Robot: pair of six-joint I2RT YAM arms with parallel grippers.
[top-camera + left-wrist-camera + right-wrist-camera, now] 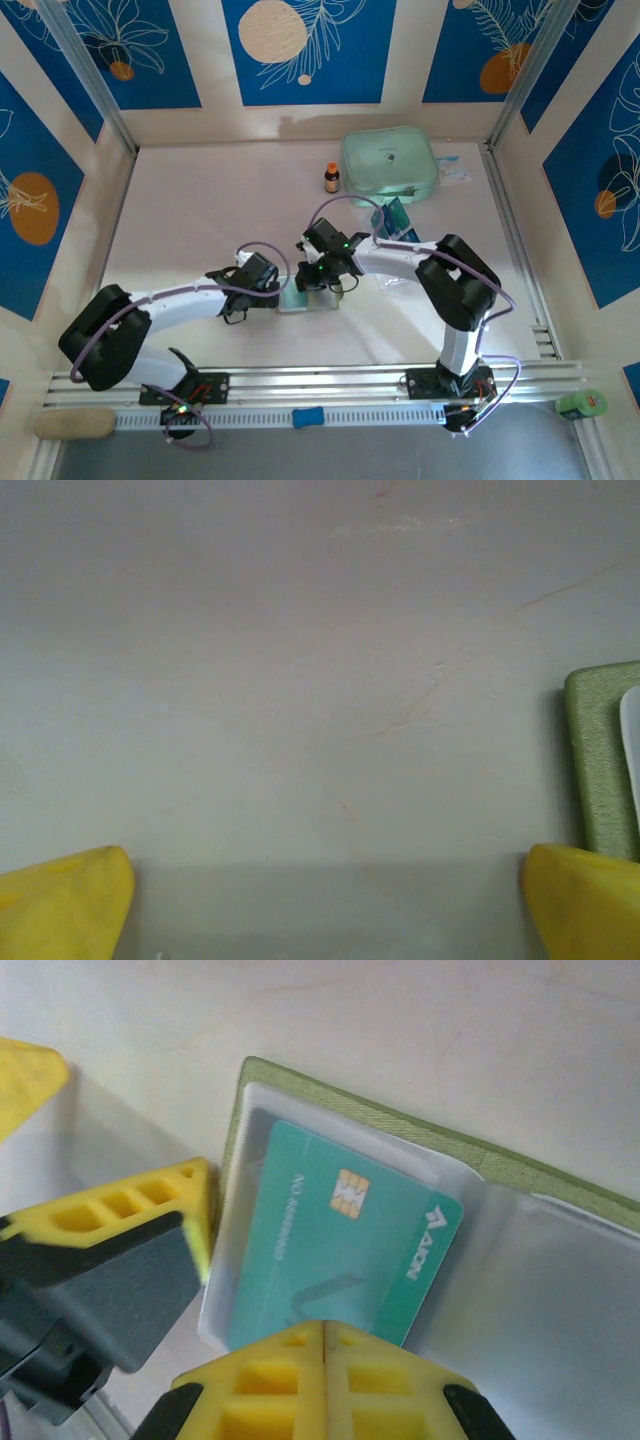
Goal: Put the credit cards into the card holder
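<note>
- Card holder (400,1128): lies open and flat on the worktop (200,220), clear pockets facing up, about midway between the two arm bases and a little beyond them.
- Credit card (340,1250): one teal card, chip side up, lies over the holder's left pocket. Its far end appears to be under the clear film and its near end is at the pocket mouth. Judged part-inserted, not yet seated.
- Right gripper (322,1360): fingers closed together at the near end of that card. Whether they pinch its edge or only press on it cannot be told. The placement suits pushing the card deeper into the pocket.
- Left gripper (325,910): jaws wide apart and holding nothing, one fingertip just beside the holder's left edge. Judged to be bracing the holder so it does not slide under the push.
- Arm pose: the right arm is folded at a high elbow, its forearm running in to the holder from the right. The left arm reaches low and long to the holder from the left.
- Remaining credit cards (395,218): beyond and to the right of the holder, well apart from it, near a mint-green zip case (388,165).
- A small brown bottle (331,178) stands farther back from the holder, just left of that case.
</note>
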